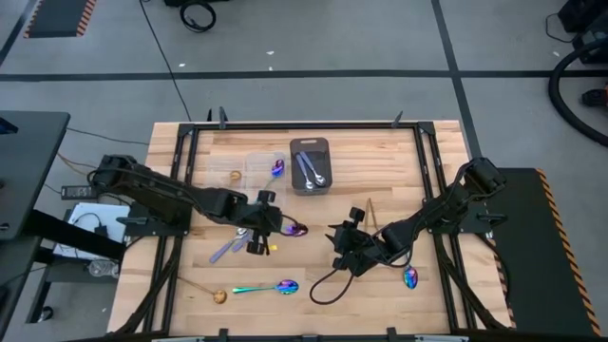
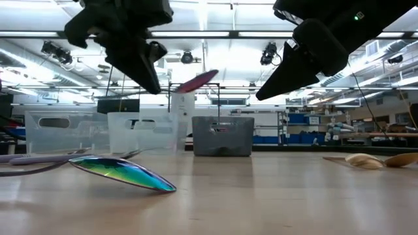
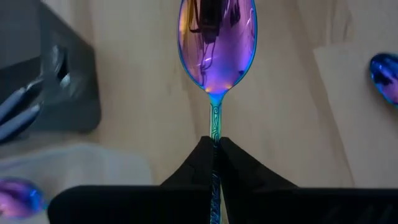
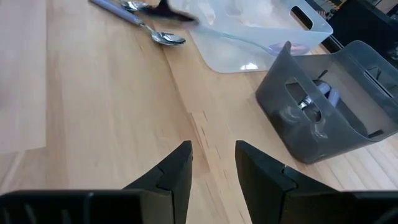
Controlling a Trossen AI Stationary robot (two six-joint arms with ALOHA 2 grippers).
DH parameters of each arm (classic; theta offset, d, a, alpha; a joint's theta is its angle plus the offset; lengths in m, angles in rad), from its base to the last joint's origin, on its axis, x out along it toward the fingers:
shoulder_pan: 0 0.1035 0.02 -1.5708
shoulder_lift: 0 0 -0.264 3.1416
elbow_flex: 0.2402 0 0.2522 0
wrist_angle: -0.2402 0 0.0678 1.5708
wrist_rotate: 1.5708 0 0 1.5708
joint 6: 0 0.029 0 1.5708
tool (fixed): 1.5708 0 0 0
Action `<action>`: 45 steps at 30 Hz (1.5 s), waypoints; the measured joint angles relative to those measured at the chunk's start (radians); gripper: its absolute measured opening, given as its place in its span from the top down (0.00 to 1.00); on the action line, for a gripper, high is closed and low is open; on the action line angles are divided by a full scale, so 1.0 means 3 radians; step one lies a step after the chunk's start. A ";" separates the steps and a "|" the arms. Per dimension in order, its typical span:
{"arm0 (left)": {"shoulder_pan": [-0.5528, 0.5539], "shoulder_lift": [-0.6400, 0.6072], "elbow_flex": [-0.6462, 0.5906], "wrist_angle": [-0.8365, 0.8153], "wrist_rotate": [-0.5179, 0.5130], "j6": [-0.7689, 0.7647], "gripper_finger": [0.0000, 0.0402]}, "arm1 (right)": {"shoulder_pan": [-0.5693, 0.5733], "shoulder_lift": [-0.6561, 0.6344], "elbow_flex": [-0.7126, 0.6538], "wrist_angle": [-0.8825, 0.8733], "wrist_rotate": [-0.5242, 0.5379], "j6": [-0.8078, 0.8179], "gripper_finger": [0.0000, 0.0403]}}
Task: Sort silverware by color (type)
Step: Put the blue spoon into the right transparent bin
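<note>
Containers sit near the desk's far edge: a gray bin (image 1: 310,164) with two silver spoons (image 1: 313,171), and beside it a clear tub (image 1: 264,167) with one rainbow spoon (image 1: 277,168). Mid-desk, the left gripper (image 1: 270,226) pinches a rainbow spoon (image 3: 216,43) by its handle, above the wood. The right gripper (image 1: 344,249) hangs nearby, jaws spread, holding nothing. More spoons lie loose toward the near edge. Shelving lines the room beyond.

Dark gray tray (image 1: 310,165) beside clear containers (image 1: 258,166), wooden table (image 1: 399,180)
</note>
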 joint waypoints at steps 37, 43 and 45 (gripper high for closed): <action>0.0600 -0.0466 -0.0547 0.0465 -0.0282 -0.0090 0.95 | 0.0011 0.0003 0.0000 0.0116 -0.0058 -0.0075 0.67; 0.0857 -0.0467 -0.0539 0.0627 -0.0248 -0.0105 0.95 | 0.0012 0.0003 0.0000 0.0141 -0.0078 -0.0089 0.67; 0.0949 -0.0467 -0.0539 0.0636 -0.0249 -0.0122 0.95 | 0.0012 0.0003 0.0000 0.0135 -0.0078 -0.0089 0.67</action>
